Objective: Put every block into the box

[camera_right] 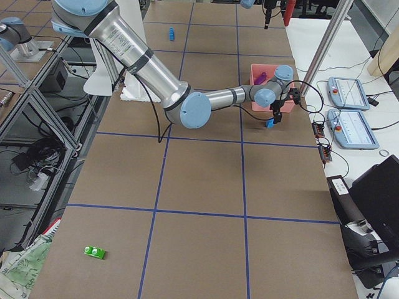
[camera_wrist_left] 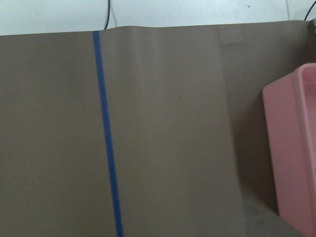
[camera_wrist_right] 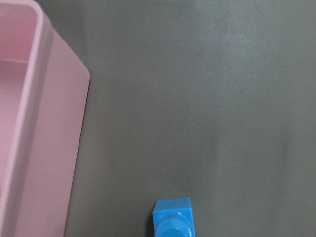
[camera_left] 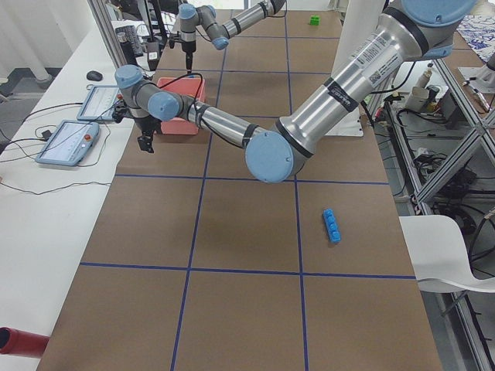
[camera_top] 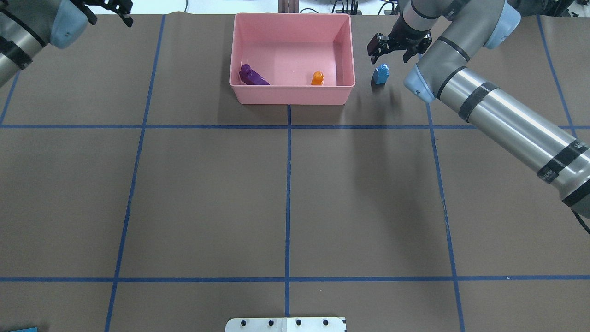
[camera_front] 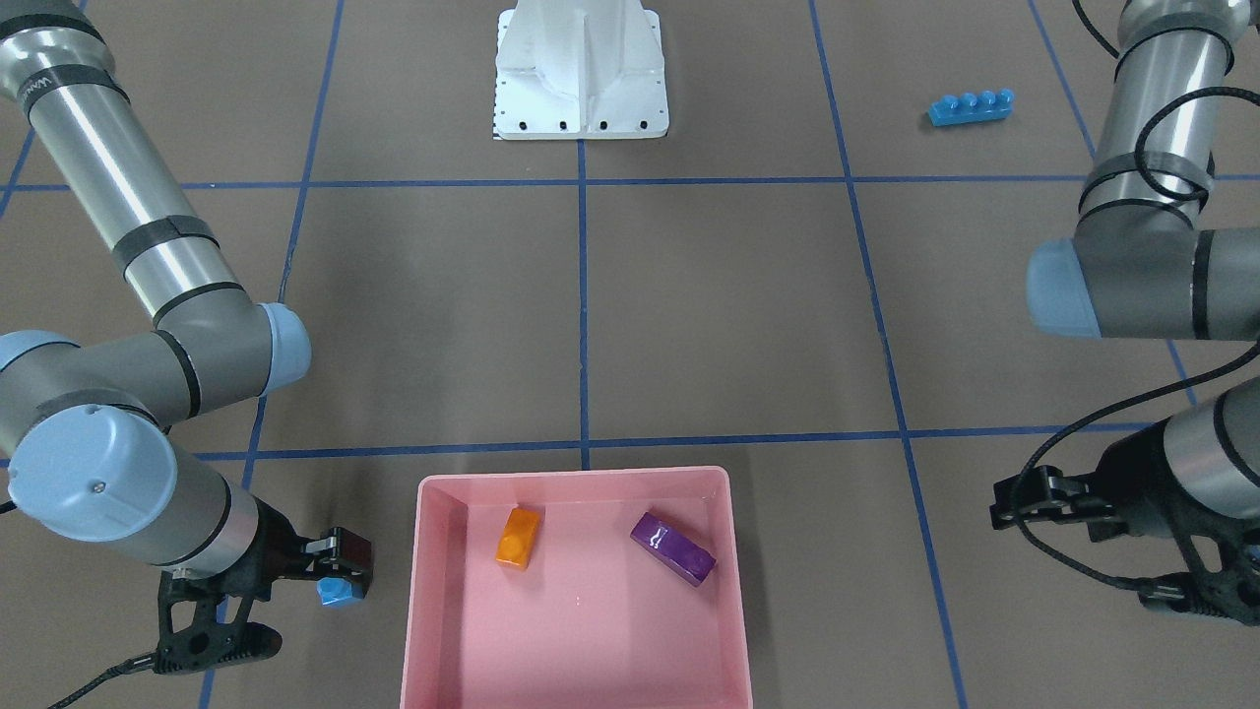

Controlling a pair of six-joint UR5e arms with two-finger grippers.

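The pink box [camera_top: 292, 94] stands at the table's far edge and holds an orange block [camera_top: 317, 78] and a purple block [camera_top: 251, 76]. A tiny blue cube [camera_top: 380, 74] stands on the table just right of the box; it also shows in the right wrist view [camera_wrist_right: 173, 218]. My right gripper [camera_top: 395, 50] is open and empty, just above and behind the cube. My left gripper [camera_top: 108, 11] is open and empty, left of the box. A long blue bar [camera_front: 971, 107] lies near my left arm's base. A green block [camera_right: 95, 251] lies far off on the right side.
The white robot base [camera_front: 581, 74] stands at the table's near middle edge. Blue tape lines [camera_top: 288, 193] mark a grid on the brown table cover. Operator tablets [camera_right: 352, 128] lie on the bench beyond the box.
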